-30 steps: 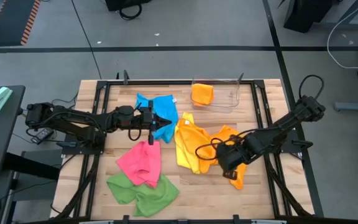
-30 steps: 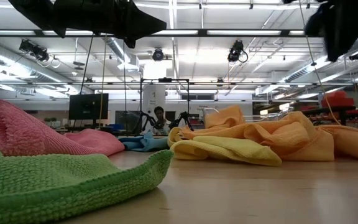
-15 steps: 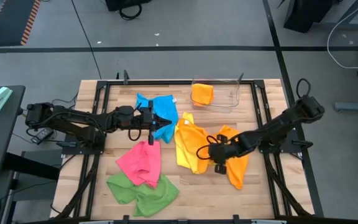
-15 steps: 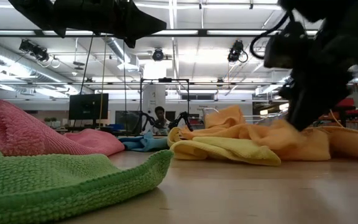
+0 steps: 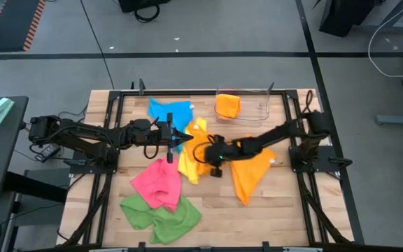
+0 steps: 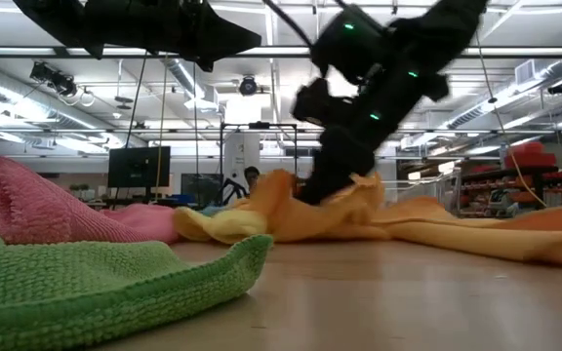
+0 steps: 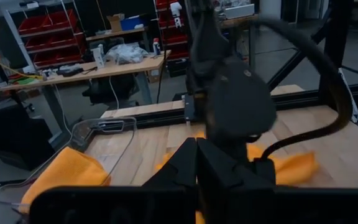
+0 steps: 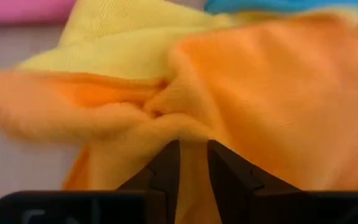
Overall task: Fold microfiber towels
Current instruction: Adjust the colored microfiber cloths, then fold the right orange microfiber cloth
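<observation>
The right gripper (image 5: 214, 155), at table centre, pinches a fold of the soft orange microfiber towel (image 5: 249, 171), which trails toward 5 o'clock, overlapping the yellow microfiber towel (image 5: 189, 166). The left gripper (image 5: 171, 138), fully closed and empty, hovers at 9 o'clock.

**Count of what sits on the table**

Seven cloths show in the overhead view. One is a blue towel (image 5: 168, 112) at the far side. One is a yellow towel (image 5: 189, 162) near the middle. One is a pink towel (image 5: 157, 183), and one is a green towel (image 5: 159, 217) at the near edge.

Three are orange: two orange towels (image 5: 250, 175) spread on the wood, and one folded orange towel (image 5: 227, 106) lying inside the bin.

There is one clear plastic bin (image 5: 263, 106).

Two arms work over one wooden table (image 5: 285, 217), so there are two grippers: the left gripper (image 5: 171, 137) and the right gripper (image 5: 211, 155).
</observation>
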Robot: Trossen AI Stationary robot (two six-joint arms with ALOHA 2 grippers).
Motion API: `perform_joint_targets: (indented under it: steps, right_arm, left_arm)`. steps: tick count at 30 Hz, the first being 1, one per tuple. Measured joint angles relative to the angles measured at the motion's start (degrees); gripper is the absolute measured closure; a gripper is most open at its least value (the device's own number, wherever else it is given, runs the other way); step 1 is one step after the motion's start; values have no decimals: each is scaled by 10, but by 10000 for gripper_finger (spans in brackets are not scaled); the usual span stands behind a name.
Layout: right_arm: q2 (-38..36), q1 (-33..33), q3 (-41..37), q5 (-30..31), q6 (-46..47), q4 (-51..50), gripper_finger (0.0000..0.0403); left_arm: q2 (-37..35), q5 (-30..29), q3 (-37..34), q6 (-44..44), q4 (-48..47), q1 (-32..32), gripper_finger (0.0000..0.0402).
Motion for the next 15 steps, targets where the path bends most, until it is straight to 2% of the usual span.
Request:
perform_joint_targets:
  steps: [4, 7, 15]
  right_arm:
    - [4, -28, 82, 2, -34, -64, 313]
    - [-24, -37, 121, 2, -46, -129, 313]
    - [-114, -36, 103, -22, -47, -280, 313]
  left_arm:
    - [0, 0, 0, 0, 0, -3, 386]
    - [0, 0, 0, 0, -6, -9, 379]
    - [0, 0, 0, 0, -22, -14, 381]
